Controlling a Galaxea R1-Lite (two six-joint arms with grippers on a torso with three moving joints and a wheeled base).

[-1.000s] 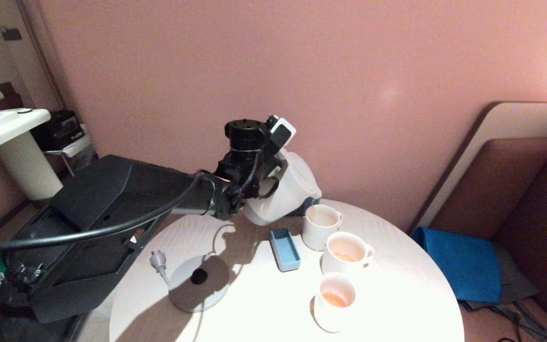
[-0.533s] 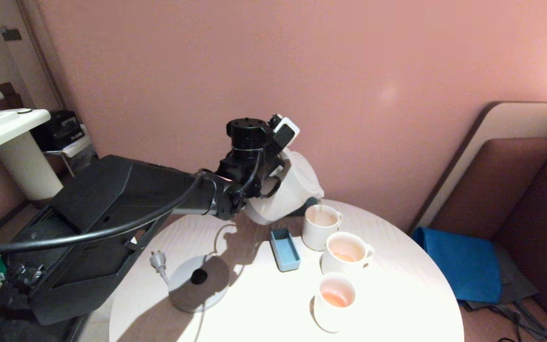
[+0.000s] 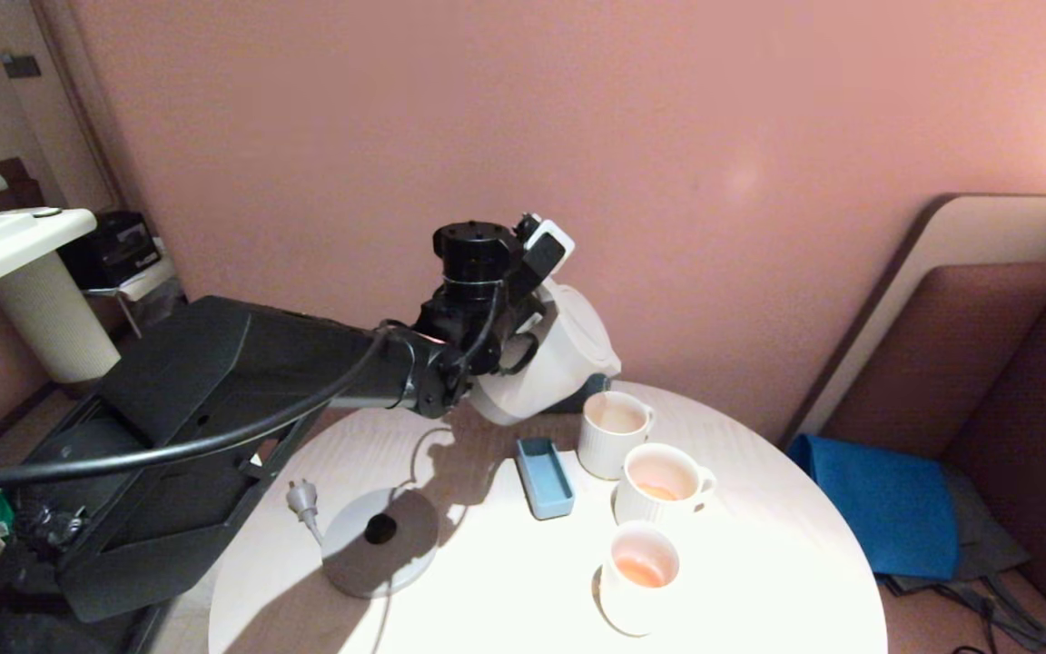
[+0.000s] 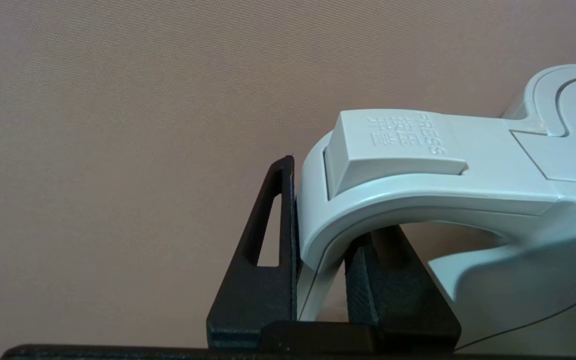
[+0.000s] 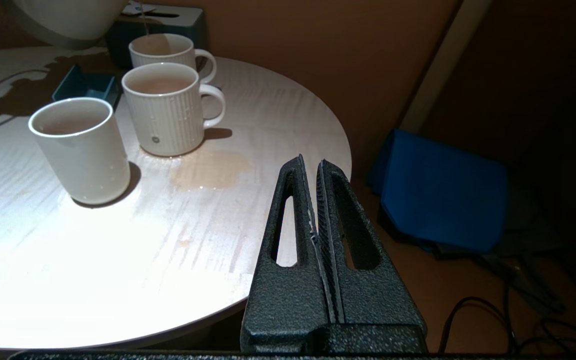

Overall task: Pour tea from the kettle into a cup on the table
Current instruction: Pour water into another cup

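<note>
While left hand point(image 4: 320, 250) clamps loop handle, squat white kettle point(image 3: 555, 363) tilts over ribbed cup point(image 3: 614, 433); right hand point(image 5: 313, 167) together.

Head view: high, looking down across the round table point(image 3: 759, 509). Left wrist view: very close behind the kettle handle point(image 4: 418, 165), facing the wall. Right wrist view: low beside the table's edge, sharing the three cups point(image 5: 160, 107).

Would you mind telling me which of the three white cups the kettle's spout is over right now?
The far ribbed cup, nearest the wall; the tilted kettle, held by the left gripper, has its spout above it. The middle cup and near cup stand clear.
</note>
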